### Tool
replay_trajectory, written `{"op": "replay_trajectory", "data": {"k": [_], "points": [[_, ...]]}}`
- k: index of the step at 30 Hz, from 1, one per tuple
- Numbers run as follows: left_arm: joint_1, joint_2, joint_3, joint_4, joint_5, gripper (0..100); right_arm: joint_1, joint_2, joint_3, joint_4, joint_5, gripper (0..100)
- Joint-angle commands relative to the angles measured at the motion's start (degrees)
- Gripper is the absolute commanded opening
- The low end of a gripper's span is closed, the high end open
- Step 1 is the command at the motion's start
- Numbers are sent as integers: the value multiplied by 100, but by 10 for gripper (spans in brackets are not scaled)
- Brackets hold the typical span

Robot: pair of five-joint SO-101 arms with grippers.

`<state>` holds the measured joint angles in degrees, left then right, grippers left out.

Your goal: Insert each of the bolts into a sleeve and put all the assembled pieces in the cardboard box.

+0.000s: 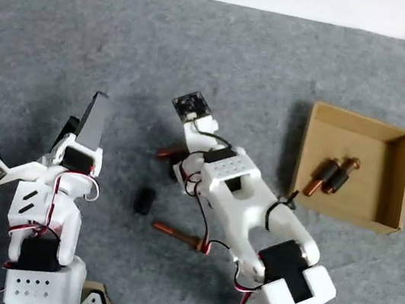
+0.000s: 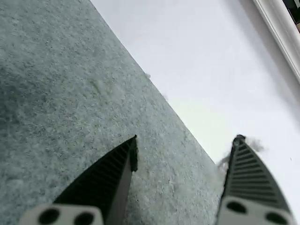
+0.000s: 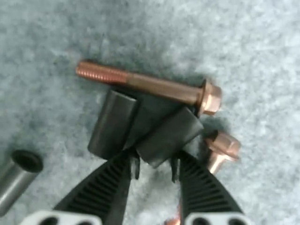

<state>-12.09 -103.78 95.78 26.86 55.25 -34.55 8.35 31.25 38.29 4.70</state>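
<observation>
My right gripper (image 3: 153, 166) is part open around the end of a black sleeve (image 3: 168, 136) that lies on the grey carpet. A second black sleeve (image 3: 112, 124) touches it. Just beyond them lies a copper bolt (image 3: 150, 86), and another bolt's head (image 3: 222, 147) shows beside the first sleeve. In the high view this gripper (image 1: 177, 165) is at mid-table, with a loose sleeve (image 1: 144, 201) and a loose bolt (image 1: 176, 233) nearer the arms. My left gripper (image 2: 187, 140) is open and holds nothing; it stands raised at the left (image 1: 94, 115).
The cardboard box (image 1: 361, 122) sits at the right with two bolt-and-sleeve pieces (image 1: 330, 174) inside. Another sleeve (image 3: 18, 173) lies at the edge of the right wrist view. The carpet's far edge meets a white surface (image 2: 211, 70).
</observation>
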Motion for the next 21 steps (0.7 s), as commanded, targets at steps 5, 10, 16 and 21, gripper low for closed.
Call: {"op": "replay_trajectory", "data": {"k": [5, 10, 16, 21], "points": [[75, -92, -75, -141, 44, 294, 57, 286, -224, 4, -114, 108], [75, -92, -57, -149, 44, 294, 66, 602, -681, 365, -114, 94], [75, -92, -48, -141, 35, 294, 66, 690, -760, 470, -105, 5], [75, -92, -40, -132, 35, 294, 66, 664, -787, 681, -62, 5]]}}
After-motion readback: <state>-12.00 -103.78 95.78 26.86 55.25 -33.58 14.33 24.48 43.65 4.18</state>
